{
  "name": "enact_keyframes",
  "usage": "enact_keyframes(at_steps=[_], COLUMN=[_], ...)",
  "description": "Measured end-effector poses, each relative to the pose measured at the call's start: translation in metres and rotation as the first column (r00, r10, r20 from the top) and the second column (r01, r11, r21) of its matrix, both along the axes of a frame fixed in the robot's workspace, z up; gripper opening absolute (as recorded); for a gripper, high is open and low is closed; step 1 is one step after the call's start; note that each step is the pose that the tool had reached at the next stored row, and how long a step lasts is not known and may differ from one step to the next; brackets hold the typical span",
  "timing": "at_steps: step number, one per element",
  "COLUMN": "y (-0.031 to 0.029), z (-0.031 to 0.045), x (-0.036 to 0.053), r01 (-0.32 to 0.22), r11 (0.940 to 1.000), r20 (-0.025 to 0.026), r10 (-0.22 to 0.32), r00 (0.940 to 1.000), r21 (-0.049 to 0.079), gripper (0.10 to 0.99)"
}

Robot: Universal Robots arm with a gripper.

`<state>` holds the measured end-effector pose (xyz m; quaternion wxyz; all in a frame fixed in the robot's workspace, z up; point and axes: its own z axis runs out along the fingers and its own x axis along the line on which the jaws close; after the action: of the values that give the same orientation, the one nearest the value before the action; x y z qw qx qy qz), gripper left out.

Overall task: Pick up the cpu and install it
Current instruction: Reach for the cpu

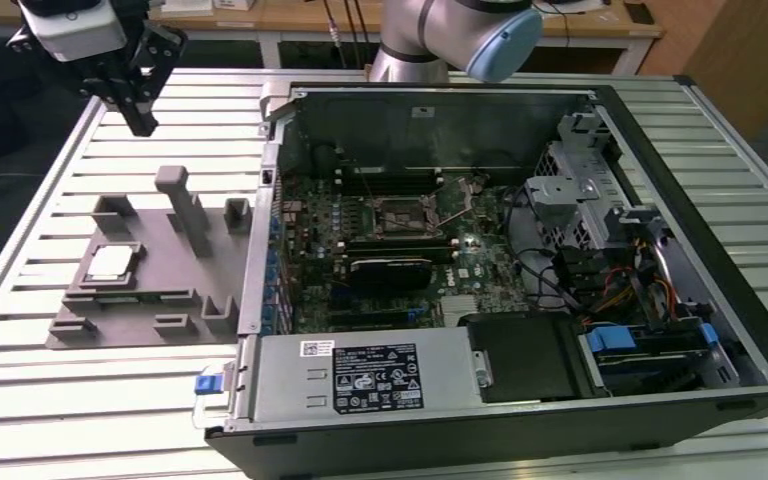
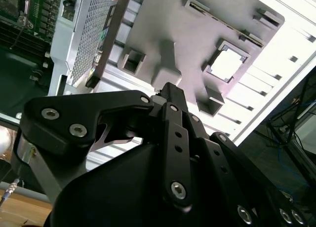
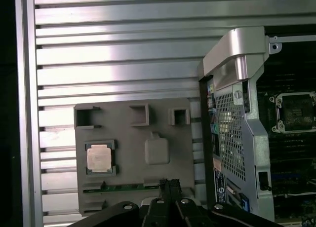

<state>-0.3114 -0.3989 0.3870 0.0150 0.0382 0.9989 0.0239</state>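
arm point(image 1: 418, 40): cut off at the exterior view's top edge.
computer case point(image 1: 357, 450): one corner runs past that view's lower edge.
grey fixture point(image 3: 133, 172): one edge hidden behind the gripper point(image 3: 169, 181), first wrist view.

Pale silver-white square metal cpu point(image 1: 111, 262) gleams within the matte grey moulded plastic fixture point(image 1: 171, 275), set on a silver ribbed aluminium table point(image 1: 91, 400). Beside the fixture, a black steel computer case point(image 1: 711, 200) bares a dark green circuit board point(image 1: 315, 250); near the fixture, the black metal gripper point(image 1: 140, 122).
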Motion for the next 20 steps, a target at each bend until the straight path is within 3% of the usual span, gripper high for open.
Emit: enact_keyframes(at_steps=[14, 20], y=[0.0, 0.0], z=[-0.0048, -0.0117], x=[-0.0239, -0.0297], r01=[0.0, 0.0], r11=[1.0, 1.0], r20=[0.0, 0.0], r10=[0.0, 0.0], r00=[1.0, 1.0], r21=[0.0, 0.0], gripper=[0.106, 0.106])
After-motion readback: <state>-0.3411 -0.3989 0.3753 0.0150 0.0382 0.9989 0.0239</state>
